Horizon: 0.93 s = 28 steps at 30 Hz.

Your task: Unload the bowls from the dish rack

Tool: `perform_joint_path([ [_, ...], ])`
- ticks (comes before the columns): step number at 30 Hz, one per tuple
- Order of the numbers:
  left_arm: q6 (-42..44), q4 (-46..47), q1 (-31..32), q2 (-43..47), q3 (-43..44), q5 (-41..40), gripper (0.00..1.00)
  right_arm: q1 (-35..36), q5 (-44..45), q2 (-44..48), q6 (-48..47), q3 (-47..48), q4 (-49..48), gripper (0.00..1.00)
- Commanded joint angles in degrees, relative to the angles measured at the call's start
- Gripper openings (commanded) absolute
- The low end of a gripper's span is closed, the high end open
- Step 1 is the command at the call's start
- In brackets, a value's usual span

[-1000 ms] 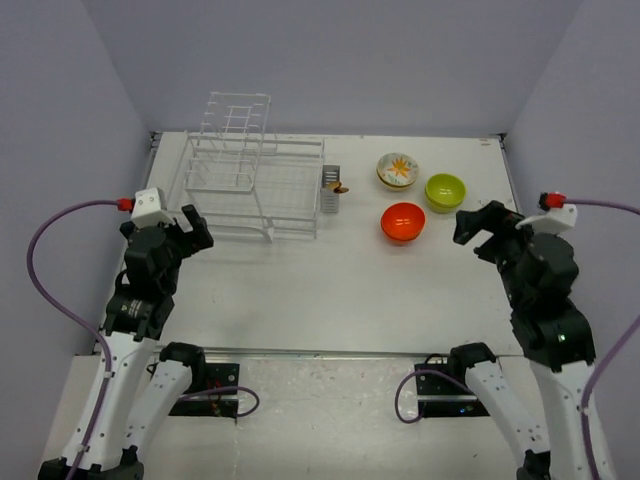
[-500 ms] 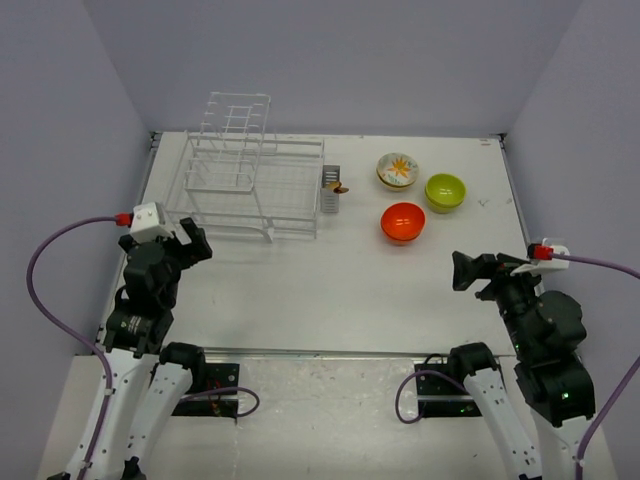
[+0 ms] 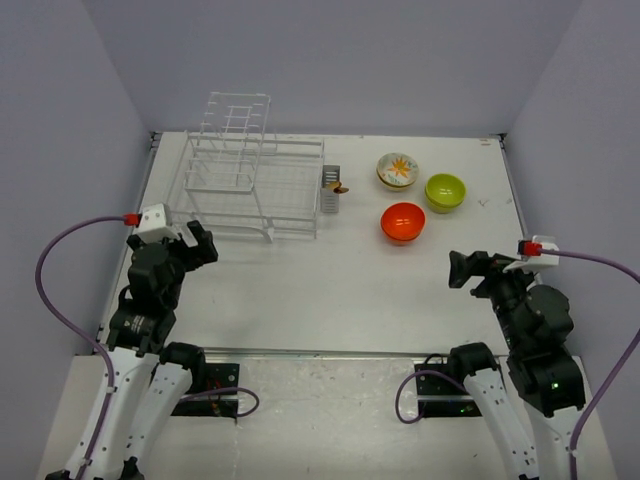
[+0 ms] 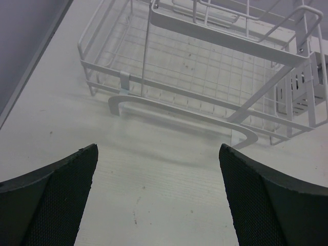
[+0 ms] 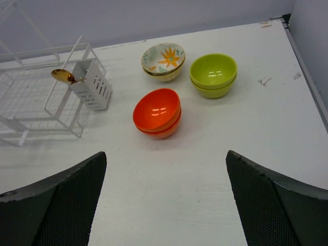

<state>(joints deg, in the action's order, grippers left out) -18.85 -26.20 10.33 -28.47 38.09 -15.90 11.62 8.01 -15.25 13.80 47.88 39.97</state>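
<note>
The white wire dish rack [image 3: 250, 185] stands at the back left of the table, with no bowls in it; it also shows in the left wrist view [image 4: 205, 66]. Stacked orange-red bowls [image 3: 403, 222] [image 5: 157, 113], stacked lime-green bowls [image 3: 445, 192] [image 5: 213, 75] and stacked cream flower bowls [image 3: 397, 170] [image 5: 163, 61] sit on the table right of the rack. My left gripper [image 3: 198, 245] [image 4: 159, 200] is open and empty, near the rack's front left. My right gripper [image 3: 462, 268] [image 5: 166, 205] is open and empty, near and right of the orange-red bowls.
A grey cutlery caddy [image 3: 331, 193] [image 5: 92, 83] on the rack's right end holds a gold spoon [image 5: 62, 76]. Grey walls close the table on three sides. A purple cable [image 3: 55, 270] loops off each wrist.
Both arms have drawn back toward their bases. The right gripper moved down from beside the lime-green bowls; the left shifted slightly nearer. The bowls and rack have not moved.
</note>
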Motion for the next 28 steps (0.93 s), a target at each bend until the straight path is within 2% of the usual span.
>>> perform_joint_path([
  [1, 1.1, 2.73, 0.66, 0.08, -0.56, 2.63, 1.0, 0.16, 0.43, 0.04, -1.41, -2.08, -2.79, 0.99],
  [15, 0.92, 3.08, 2.07, -0.18, -1.0, 2.37, 1.0, 0.16, 0.16, 2.85, -2.64, -4.98, -4.1, 0.99],
  [28, 1.18, 3.17, 2.15, 0.34, -1.08, 2.1, 1.0, 0.16, -0.28, 0.66, -1.23, -4.99, -5.25, 0.99],
])
